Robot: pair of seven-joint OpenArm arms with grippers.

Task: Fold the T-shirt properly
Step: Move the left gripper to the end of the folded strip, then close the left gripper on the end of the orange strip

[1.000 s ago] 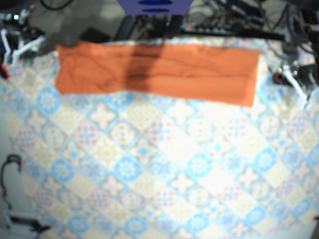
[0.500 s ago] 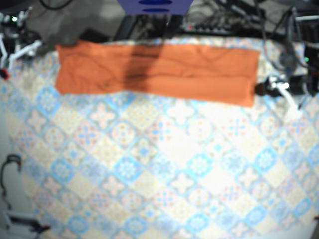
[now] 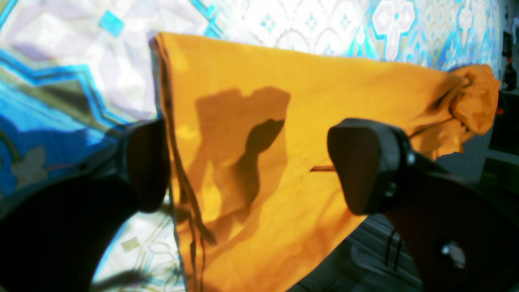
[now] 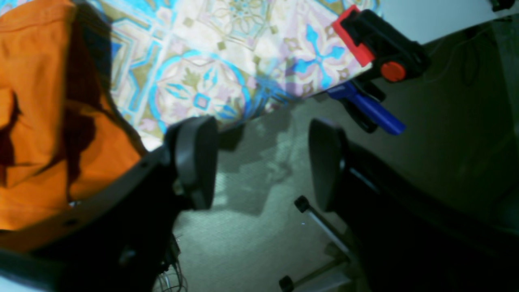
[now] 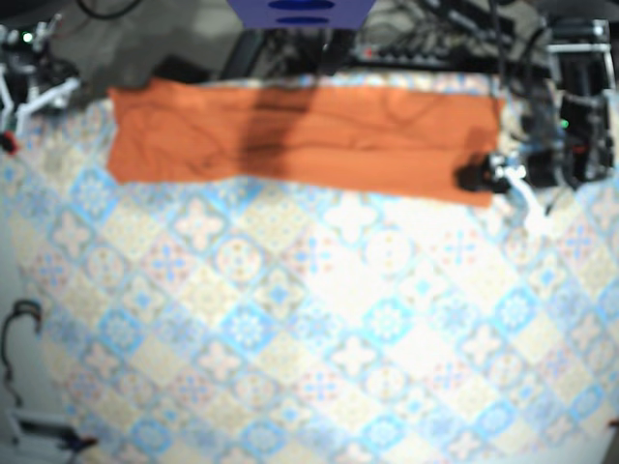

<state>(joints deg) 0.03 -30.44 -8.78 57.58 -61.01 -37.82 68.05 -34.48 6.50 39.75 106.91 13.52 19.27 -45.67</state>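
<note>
**Left wrist view.** Left gripper: fingers apart, holding nothing. The T-shirt lies beneath and between them, and its layered end edge runs just beside one finger. Patterned tablecloth is bare beyond that finger. Beyond the other finger the cloth runs to the table edge, with floor past it. Ahead of the hand, the shirt's far end is bunched.

**Right wrist view.** Right gripper: fingers apart, nothing between them, floor beneath. The shirt's end sits beside one finger, not touching it. A red-and-black clamp grips the table edge ahead of the other finger.

**Base view.** The shirt is a long flat band along the far edge. The left hand is at one end of it and the right is off the other end.

**Step, as judged.** You are approaching to grasp for the crosswise fold. Next, lower the left hand and close on every layer at the edge. Bring the right hand over its own end.

**Room.** There is a wide bare cloth on the near side of both hands. Mind the table edge and the clamp.
</note>
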